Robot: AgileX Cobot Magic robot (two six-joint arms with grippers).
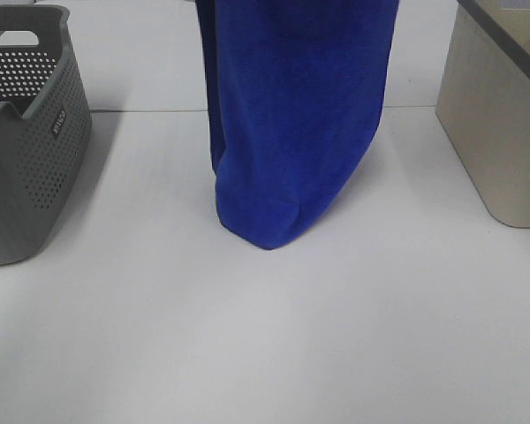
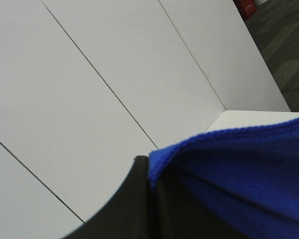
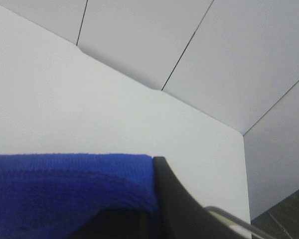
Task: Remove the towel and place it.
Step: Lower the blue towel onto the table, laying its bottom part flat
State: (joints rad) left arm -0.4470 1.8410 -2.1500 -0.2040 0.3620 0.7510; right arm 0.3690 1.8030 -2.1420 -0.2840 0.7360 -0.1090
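The royal-blue towel (image 1: 291, 115) hangs down from above the exterior high view, bunched into a long fold. Its lower end sits at or just above the white table (image 1: 265, 353). Both grippers are out of the exterior high view, above its top edge. In the left wrist view my left gripper (image 2: 152, 172) pinches the towel's stitched edge (image 2: 249, 169) against a black finger (image 2: 134, 204). In the right wrist view my right gripper (image 3: 157, 164) holds the towel (image 3: 65, 189) beside its black finger (image 3: 177, 209). The towel's tag is hidden.
A grey perforated basket (image 1: 26, 141) stands at the table's left edge. A beige bin (image 1: 499, 124) stands at the right. White wall panels fill the background of both wrist views.
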